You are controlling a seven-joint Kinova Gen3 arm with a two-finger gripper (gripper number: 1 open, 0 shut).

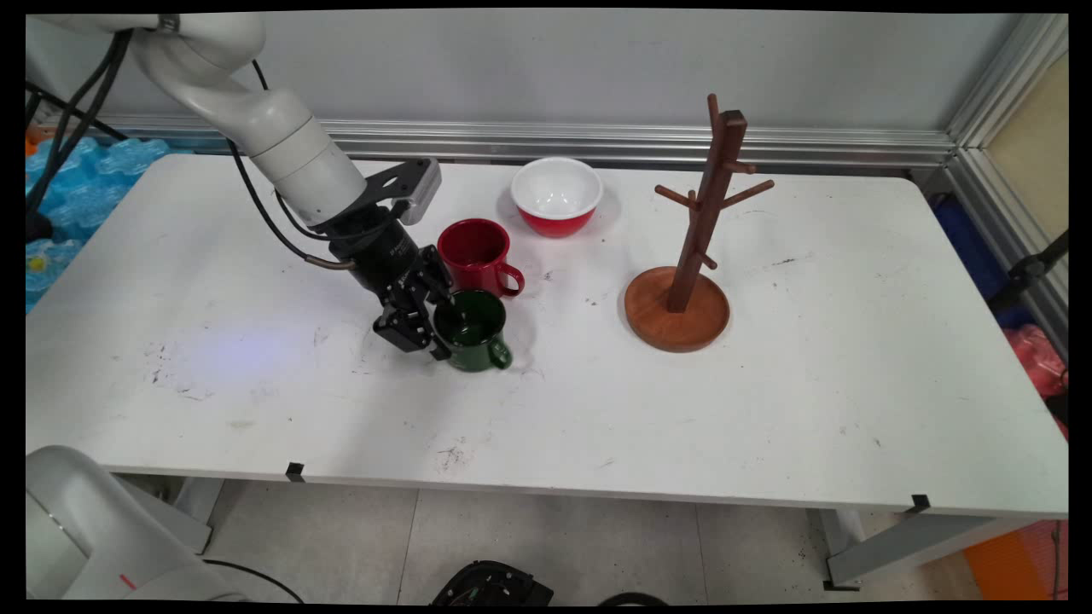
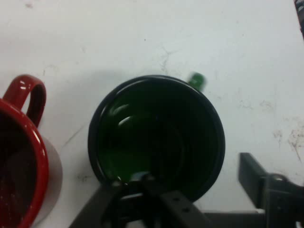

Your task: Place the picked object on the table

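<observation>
One finger of the claw (image 1: 433, 328) is inside the green mug (image 1: 472, 331), one outside, spread apart astride its nine-o'clock wall; fingertips hidden.

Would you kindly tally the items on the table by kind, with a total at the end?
Mugs: 2, a green mug at the gripper and a red mug
Bowls: 1, a red bowl, white inside
Mug trees: 1, a wooden mug tree
Total: 4

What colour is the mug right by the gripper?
Dark green mug, clearest in the hand view.
</observation>
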